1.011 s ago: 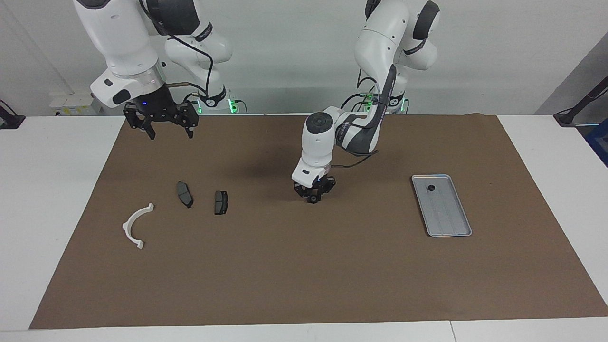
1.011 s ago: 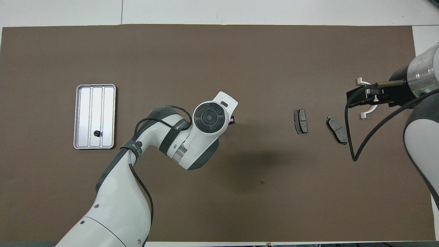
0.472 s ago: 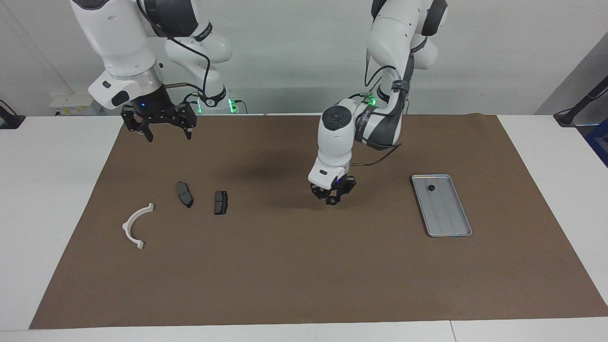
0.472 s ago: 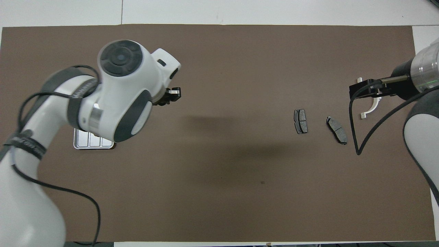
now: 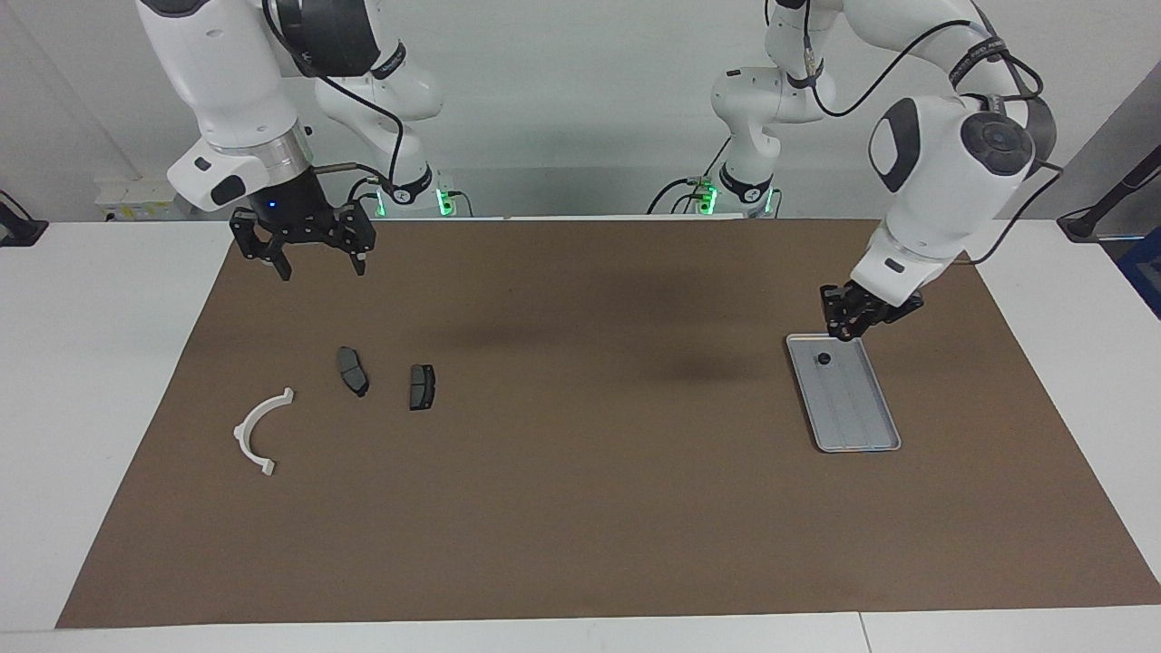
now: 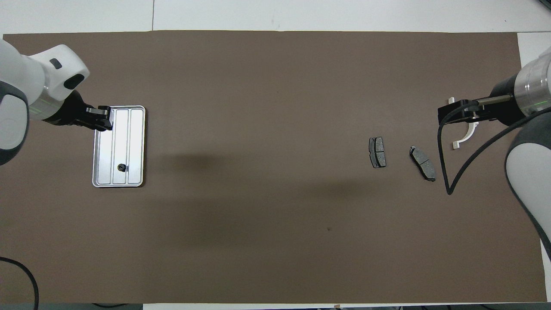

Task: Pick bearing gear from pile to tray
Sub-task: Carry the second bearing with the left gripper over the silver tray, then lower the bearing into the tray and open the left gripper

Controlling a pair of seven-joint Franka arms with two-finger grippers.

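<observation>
My left gripper (image 5: pixel 846 332) hangs high above the silver tray (image 5: pixel 860 410), shut on a small black bearing gear that barely shows between its fingertips. Seen from overhead, the left gripper (image 6: pixel 104 123) sits over the tray's (image 6: pixel 130 129) rim. Another bearing gear (image 5: pixel 824 359) lies in the tray (image 6: pixel 122 167). The pile is at the right arm's end: a white arc bracket (image 5: pixel 258 432) and two dark brake pads (image 5: pixel 353 370) (image 5: pixel 421 386). My right gripper (image 5: pixel 325 267) waits open in the air, high above the pile.
A brown mat (image 5: pixel 580 508) covers the table's middle, with white table around it. From overhead, the right gripper (image 6: pixel 457 116) and its cable cover part of the white bracket (image 6: pixel 465 136). The brake pads (image 6: pixel 377 152) (image 6: pixel 423 162) lie apart from each other.
The left arm has swung from the mat's middle to over the tray, rising as it carried the small black piece. The right gripper has hardly moved.
</observation>
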